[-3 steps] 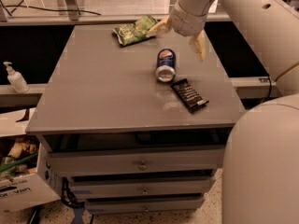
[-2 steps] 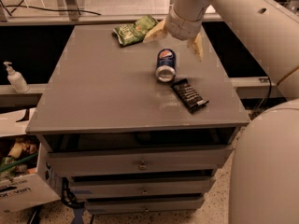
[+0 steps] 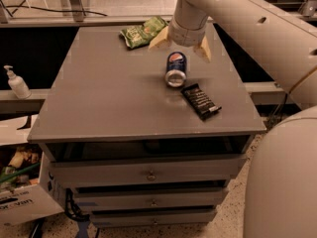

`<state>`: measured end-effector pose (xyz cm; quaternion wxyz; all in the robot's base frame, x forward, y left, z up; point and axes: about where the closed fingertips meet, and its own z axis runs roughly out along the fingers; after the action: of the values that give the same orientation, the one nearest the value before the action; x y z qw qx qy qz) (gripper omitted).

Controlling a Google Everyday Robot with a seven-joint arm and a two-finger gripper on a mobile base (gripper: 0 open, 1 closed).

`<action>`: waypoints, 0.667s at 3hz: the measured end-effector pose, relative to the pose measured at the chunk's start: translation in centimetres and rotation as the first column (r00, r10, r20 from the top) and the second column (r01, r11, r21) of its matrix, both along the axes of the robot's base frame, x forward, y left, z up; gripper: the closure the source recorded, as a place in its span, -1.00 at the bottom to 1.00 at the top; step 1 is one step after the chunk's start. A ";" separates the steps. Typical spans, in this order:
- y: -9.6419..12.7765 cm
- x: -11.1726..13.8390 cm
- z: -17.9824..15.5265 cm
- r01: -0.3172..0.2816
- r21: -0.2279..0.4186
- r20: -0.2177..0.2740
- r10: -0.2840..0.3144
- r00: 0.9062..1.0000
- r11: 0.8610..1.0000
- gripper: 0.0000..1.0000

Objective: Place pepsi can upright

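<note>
pepsi can (image 3: 176,69) — seen lying on its side, upper centre of frame, on the worktop (image 3: 109,98) | end effector (image 3: 181,44) — held just above it, spread open, nothing grasped | progress: grasp and uprighting judged not yet done

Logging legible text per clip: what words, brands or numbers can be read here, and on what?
No text reads clearly.
pepsi can: round logo only, no letters legible.
green chip bag: print blurred.
black snack bar: print blurred.
cardboard box: lettering blurred, cut off.
pincer, open, by the can's far end: no markings.
</note>
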<state>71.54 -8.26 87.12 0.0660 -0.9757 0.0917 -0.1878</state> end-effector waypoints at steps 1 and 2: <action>0.1 1.2 -0.6 0.016 -0.046 0.004 -0.016 1.000 0.999 -1.00; 0.1 2.1 -1.3 0.030 -0.075 -0.021 -0.031 0.999 0.997 -1.00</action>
<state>73.69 -8.16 85.83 0.0256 -0.9780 0.1003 -0.1812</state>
